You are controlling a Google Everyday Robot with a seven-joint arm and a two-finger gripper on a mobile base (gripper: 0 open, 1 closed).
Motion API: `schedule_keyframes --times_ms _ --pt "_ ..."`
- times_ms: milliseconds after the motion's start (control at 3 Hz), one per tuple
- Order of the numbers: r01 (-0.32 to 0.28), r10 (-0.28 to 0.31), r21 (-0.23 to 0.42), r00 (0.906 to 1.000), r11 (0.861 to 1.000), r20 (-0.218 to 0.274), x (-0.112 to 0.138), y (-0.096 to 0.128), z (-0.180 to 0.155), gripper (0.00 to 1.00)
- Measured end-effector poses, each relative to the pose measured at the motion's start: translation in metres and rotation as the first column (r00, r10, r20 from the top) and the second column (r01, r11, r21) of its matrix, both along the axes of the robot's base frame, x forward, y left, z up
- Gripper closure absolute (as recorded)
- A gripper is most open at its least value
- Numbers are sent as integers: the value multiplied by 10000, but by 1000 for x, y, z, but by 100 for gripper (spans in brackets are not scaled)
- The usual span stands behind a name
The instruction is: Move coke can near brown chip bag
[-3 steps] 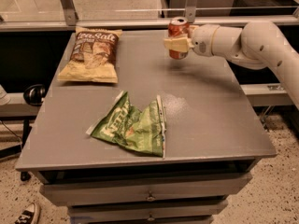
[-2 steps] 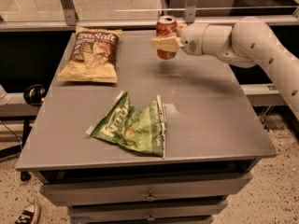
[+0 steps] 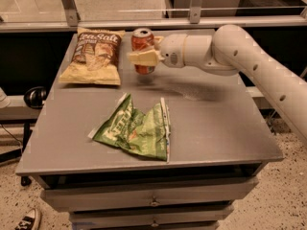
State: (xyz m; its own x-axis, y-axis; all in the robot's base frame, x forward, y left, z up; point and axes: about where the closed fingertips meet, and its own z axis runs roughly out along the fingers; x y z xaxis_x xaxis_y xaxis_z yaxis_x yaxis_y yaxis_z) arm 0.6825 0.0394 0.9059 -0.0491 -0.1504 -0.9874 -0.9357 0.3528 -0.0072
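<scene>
So, our gripper (image 3: 144, 57) is over the back of the grey table (image 3: 216, 123), and it's pinching the coke can (image 3: 142, 38) around its middle. One pale finger (image 3: 140, 58) lies across the front of the can. We can't see the other one, since it's behind the can. The can is upright, with its silver top facing up and the red body showing above and below the finger. There's a faint shadow on the table just under it, and the base is hanging a bit above the surface.

The white arm (image 3: 259, 66) comes in from the right side of the view and ends at the wrist just beside the can.

Just to the can's left, close but not touching, the brown chip bag (image 3: 93, 56) lies flat, with its dark top toward the back edge and its yellow bottom toward us. Nearer the front, well apart from the can, is a crumpled green chip bag (image 3: 136, 131). Under the tabletop we see drawers (image 3: 153, 200), and there's a shoe (image 3: 29, 219) on the speckled floor at the bottom left.
</scene>
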Motion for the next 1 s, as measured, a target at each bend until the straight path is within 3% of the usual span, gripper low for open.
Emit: schedule_keyframes --times_ms 333,1000 --pt "-532 534 300 9986 9981 -58 -15 27 -7 100" --pt "-1182 1139 885 9921 9890 525 -31 50 -6 59"
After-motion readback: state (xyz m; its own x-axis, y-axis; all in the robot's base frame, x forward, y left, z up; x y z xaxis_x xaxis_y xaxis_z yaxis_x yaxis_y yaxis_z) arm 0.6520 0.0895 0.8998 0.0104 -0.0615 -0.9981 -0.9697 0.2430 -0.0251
